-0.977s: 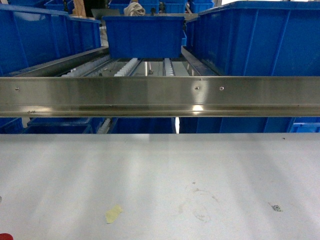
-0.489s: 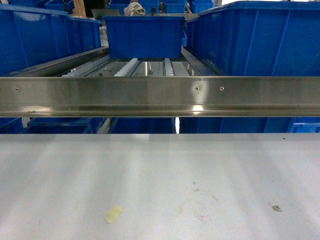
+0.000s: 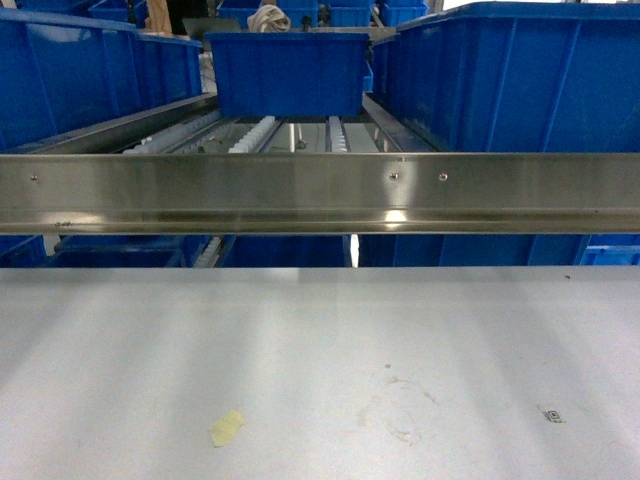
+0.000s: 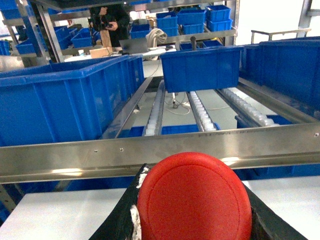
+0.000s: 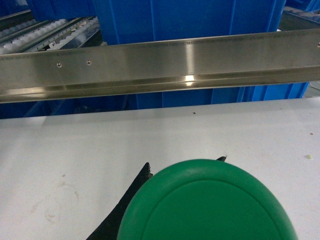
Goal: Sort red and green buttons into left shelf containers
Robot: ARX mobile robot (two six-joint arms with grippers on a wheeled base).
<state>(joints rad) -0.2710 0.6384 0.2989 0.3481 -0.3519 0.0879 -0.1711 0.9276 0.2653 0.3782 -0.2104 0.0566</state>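
Two buttons are in hand: the round red-headed button (image 4: 194,197) fills the left gripper (image 4: 192,210), whose dark jaws flank it, and the round green-headed button (image 5: 205,205) sits likewise in the right gripper (image 5: 200,210), seemingly clamped. Beyond the steel rail (image 3: 320,192), deep bright-blue plastic containers (image 4: 65,102) stand on the roller shelf, left.

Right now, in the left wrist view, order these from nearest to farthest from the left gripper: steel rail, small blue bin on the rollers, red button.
1. red button, held in the left gripper
2. steel rail, just ahead
3. small blue bin, farther back on the rollers
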